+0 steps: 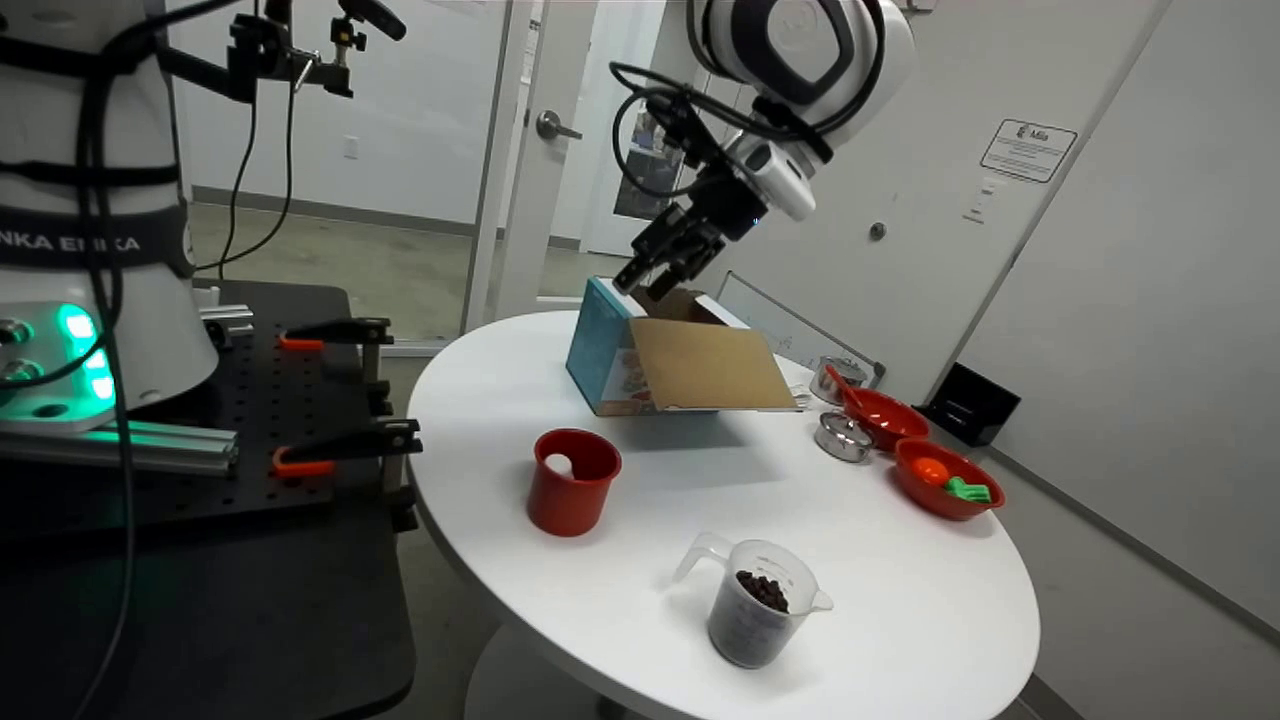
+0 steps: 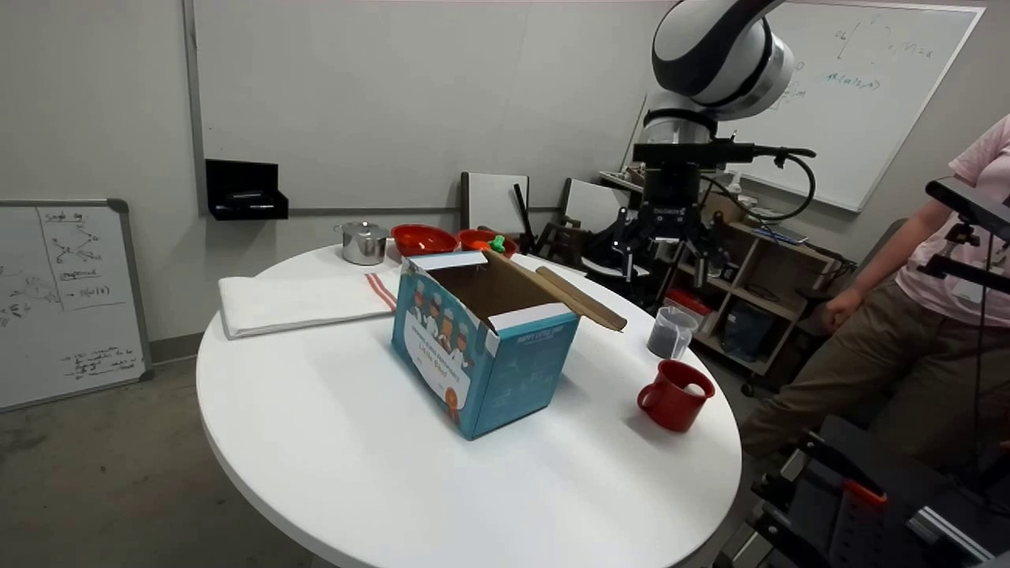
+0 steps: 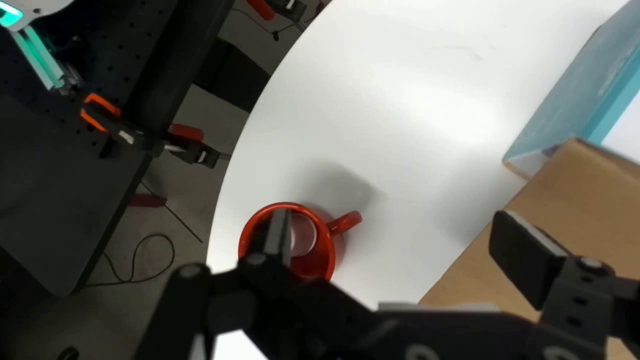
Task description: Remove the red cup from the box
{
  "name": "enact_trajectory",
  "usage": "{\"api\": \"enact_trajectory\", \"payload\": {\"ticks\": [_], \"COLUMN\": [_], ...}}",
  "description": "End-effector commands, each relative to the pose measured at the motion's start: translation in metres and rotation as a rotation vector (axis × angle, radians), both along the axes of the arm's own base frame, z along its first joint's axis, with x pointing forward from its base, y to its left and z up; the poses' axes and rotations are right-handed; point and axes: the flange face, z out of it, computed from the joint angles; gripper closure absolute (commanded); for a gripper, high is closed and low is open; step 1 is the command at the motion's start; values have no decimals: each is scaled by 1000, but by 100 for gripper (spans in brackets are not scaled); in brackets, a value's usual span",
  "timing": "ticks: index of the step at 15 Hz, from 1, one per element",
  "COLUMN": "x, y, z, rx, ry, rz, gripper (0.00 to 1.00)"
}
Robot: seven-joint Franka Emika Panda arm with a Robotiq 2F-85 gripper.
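Note:
The red cup (image 1: 565, 500) stands upright on the white table, outside the box, near the table's edge. It has a handle and a small pale object inside, and shows also in an exterior view (image 2: 671, 402) and the wrist view (image 3: 312, 265). The box (image 1: 605, 360) stands open with its brown flap folded outward; it shows in an exterior view (image 2: 521, 379) and the wrist view (image 3: 575, 110). Its floor is hidden. My gripper (image 1: 643, 285) is open and empty, above table height, pointing down in an exterior view (image 2: 664, 272). In the wrist view its fingers (image 3: 392, 225) are wide apart.
A clear measuring cup (image 1: 755, 620) with dark contents stands near the red cup. Red bowls (image 1: 945, 480) and metal pots (image 2: 364, 243) stand along the far edge. A folded white towel (image 2: 308, 304) lies beside the box. A person (image 2: 947, 292) stands beyond the table.

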Motion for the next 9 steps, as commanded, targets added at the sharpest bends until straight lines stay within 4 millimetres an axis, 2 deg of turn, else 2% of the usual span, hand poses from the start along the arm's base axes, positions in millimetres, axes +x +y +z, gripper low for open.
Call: {"api": "enact_trajectory", "payload": {"ticks": [1, 5, 6, 9], "x": [-6, -1, -2, -1], "y": [37, 65, 62, 68], "z": [29, 43, 32, 36], "rx": [-19, -29, -26, -27], "ry": [24, 33, 32, 26], "rz": [195, 403, 307, 368], "gripper": [0, 0, 0, 0]}}
